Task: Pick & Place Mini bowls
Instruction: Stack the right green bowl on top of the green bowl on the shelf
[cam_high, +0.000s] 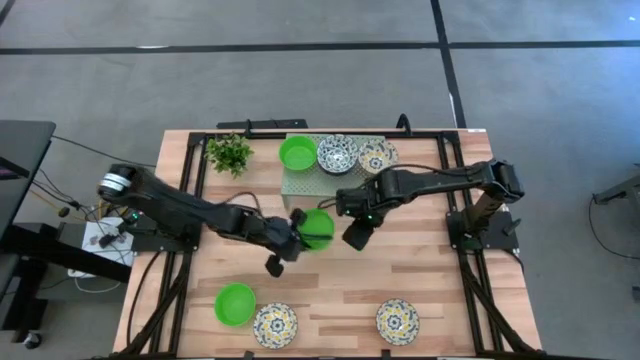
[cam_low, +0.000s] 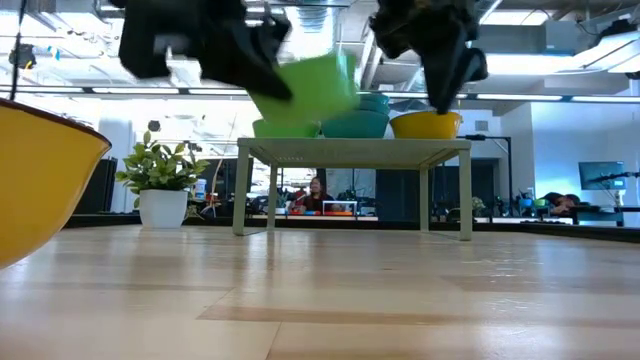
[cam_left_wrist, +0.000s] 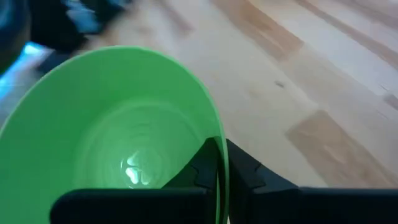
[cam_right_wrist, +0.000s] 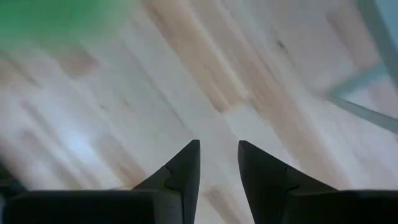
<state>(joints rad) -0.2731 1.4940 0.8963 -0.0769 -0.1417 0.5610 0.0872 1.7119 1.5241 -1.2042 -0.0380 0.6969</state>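
Left gripper (cam_high: 300, 232) holds a green bowl (cam_high: 318, 228) above the middle of the table (cam_high: 440, 290).

Its fingers pinch the rim, one inside and one outside; the low view shows the bowl tilted off level, just in front of the rack (cam_high: 300, 182). The right gripper (cam_high: 356, 232) hangs just beside it, fingers slightly parted, holding nothing.

Pale wood counter (cam_high: 330, 275), black frame along edges. Pale green rack (cam_high: 300, 183) stands at far edge, small potted plant (cam_high: 230, 153) beside it. Near edge: plain green bowl (cam_high: 235, 303), yellow-and-blue bowl (cam_high: 274, 324) alongside, another yellow-and-blue bowl (cam_high: 397, 320) well apart.
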